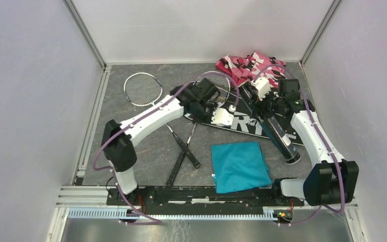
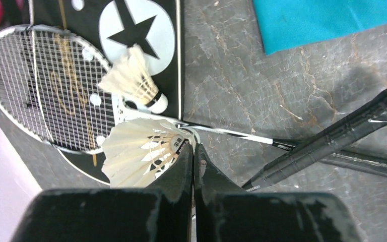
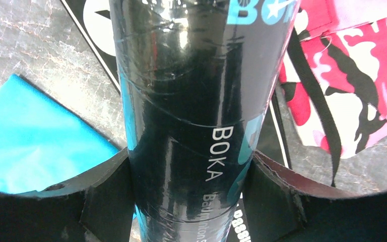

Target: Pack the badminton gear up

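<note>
Fingers of the right gripper (image 3: pixel 191 169) clamp the black BOKA tube (image 3: pixel 196 101); left gripper (image 2: pixel 194 157) pinched closed beside a shuttlecock (image 2: pixel 136 156), lower centre.

black tube (image 3: pixel 201 101): "BOKA", "Badminton" partly | bag (image 2: pixel 136 30): star-in-circle sign

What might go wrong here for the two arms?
1. The left gripper is shut right at the base of a shuttlecock. Any hold on it looks slight, so it may drop, or its feathers may get crushed.
2. The right gripper clamps the glossy tube, which could slip or twist when lifted.
</note>
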Controlling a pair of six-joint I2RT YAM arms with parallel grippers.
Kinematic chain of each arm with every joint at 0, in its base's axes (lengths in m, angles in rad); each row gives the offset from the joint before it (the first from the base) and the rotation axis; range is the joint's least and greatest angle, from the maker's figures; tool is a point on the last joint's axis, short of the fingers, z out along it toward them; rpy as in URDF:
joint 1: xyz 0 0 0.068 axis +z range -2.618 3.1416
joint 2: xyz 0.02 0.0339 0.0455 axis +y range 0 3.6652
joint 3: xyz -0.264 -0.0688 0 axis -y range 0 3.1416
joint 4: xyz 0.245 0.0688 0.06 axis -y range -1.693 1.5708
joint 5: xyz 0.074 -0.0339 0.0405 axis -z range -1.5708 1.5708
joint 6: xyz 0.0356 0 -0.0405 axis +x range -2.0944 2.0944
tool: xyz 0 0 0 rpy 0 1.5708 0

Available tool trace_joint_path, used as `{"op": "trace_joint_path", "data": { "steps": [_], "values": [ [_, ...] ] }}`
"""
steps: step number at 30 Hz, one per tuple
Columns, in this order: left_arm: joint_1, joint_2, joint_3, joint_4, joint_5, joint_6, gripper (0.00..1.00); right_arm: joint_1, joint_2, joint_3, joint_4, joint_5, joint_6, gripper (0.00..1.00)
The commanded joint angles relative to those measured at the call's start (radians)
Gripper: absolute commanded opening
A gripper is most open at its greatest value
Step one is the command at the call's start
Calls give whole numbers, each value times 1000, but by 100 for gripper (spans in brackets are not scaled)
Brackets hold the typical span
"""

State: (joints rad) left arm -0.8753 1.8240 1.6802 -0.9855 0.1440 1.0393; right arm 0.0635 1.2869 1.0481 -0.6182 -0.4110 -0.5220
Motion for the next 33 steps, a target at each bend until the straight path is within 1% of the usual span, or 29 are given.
{"op": "trace_joint_path", "data": {
  "steps": [1, 6, 10, 12, 13, 14, 16, 21, 23, 25, 28, 33],
  "values": [
    [125, -110, -16, 20, 264, -162, 2, 12, 15, 99, -12, -20, -21, 31],
    [323, -238, -126, 110, 475, -247, 2, 54, 45, 162, -31, 26, -46, 31],
    [480, -333, -189, 201, 622, -354, 2, 114, 64, 181, -27, 70, -71, 31],
    [556, -374, -234, 295, 701, -449, 2, 147, 70, 174, -14, 71, -86, 31],
    [590, -399, -255, 351, 733, -537, 2, 167, 72, 168, -8, 69, -98, 31],
    [618, -416, -279, 408, 759, -583, 2, 181, 74, 159, 0, 63, -109, 31],
    [653, -455, -332, 547, 798, -778, 2, 217, 79, 145, 10, 37, -129, 31],
    [658, -523, -473, 905, 847, -1164, 2, 263, 110, 136, 19, -72, -155, 31],
    [653, -523, -499, 1005, 856, -1263, 2, 285, 122, 137, 19, -106, -166, 31],
    [643, -510, -501, 1041, 849, -1303, 2, 309, 128, 135, 20, -125, -176, 31],
    [610, -494, -498, 1056, 821, -1318, 2, 333, 132, 135, 25, -144, -182, 31],
    [529, -470, -502, 1055, 764, -1295, 2, 363, 131, 138, 26, -153, -184, 31]
  ]
}}
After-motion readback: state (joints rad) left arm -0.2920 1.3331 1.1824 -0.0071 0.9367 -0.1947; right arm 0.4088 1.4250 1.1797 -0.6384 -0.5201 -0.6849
